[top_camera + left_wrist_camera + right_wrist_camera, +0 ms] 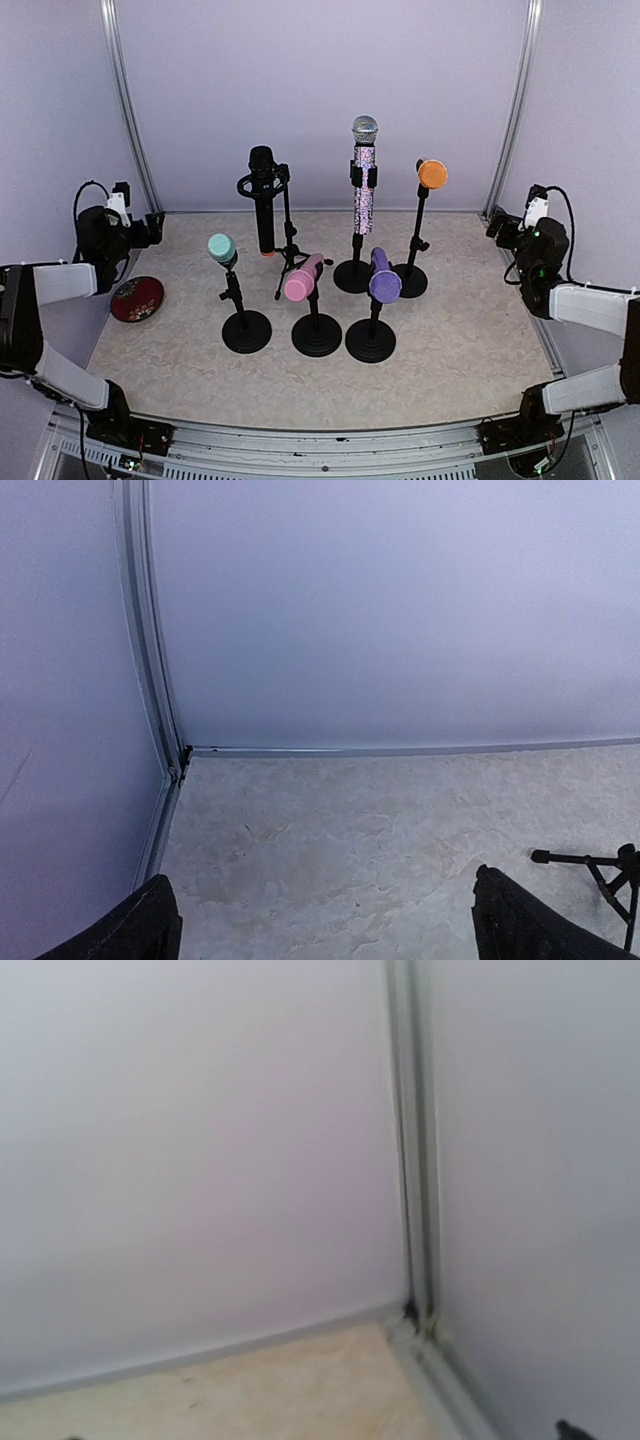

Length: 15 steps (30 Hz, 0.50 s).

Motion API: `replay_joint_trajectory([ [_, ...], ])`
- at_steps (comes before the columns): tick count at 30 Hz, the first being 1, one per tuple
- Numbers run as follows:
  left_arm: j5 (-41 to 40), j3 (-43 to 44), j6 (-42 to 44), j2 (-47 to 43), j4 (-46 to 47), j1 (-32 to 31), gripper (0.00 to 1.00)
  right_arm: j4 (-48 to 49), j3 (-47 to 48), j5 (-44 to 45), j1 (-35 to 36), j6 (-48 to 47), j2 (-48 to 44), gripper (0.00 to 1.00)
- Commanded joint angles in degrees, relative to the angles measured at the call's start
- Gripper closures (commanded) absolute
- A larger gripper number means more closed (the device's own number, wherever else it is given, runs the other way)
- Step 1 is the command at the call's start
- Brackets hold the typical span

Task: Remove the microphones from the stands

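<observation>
Six microphones stand in stands mid-table in the top view: a black one (262, 200) on a tripod, a glittery one with a silver head (364, 180), an orange-headed one (432, 174), a teal one (221, 247), a pink one (303, 278) and a purple one (384, 277). My left gripper (150, 228) hangs at the far left edge, well away from them, open and empty; its dark fingertips (150, 925) stand wide apart. My right gripper (497, 222) hangs at the far right edge, open and empty, facing the back right corner; only a fingertip (570, 1430) shows.
A red round dish (137, 298) lies at the left table edge beside my left arm. A tripod leg (590, 865) shows at the right of the left wrist view. White walls with metal corner posts (412, 1160) enclose the table.
</observation>
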Motion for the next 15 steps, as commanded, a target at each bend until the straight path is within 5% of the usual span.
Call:
replay_joint_trajectory([
  [1, 11.4, 3.6, 2.4, -5.5, -22.0, 3.8, 0.01, -16.2, 1.2, -3.8, -1.0, 18.4, -4.5, 0.00],
  [5, 17.3, 8.3, 7.0, -10.4, -33.2, 4.2, 0.01, -8.8, -3.5, -20.4, -0.1, 14.8, -8.7, 0.00],
  [15, 22.8, 9.4, 15.6, -21.3, -54.4, 3.9, 0.01, -20.8, -8.1, -3.3, 26.4, 2.1, -17.3, 0.00],
])
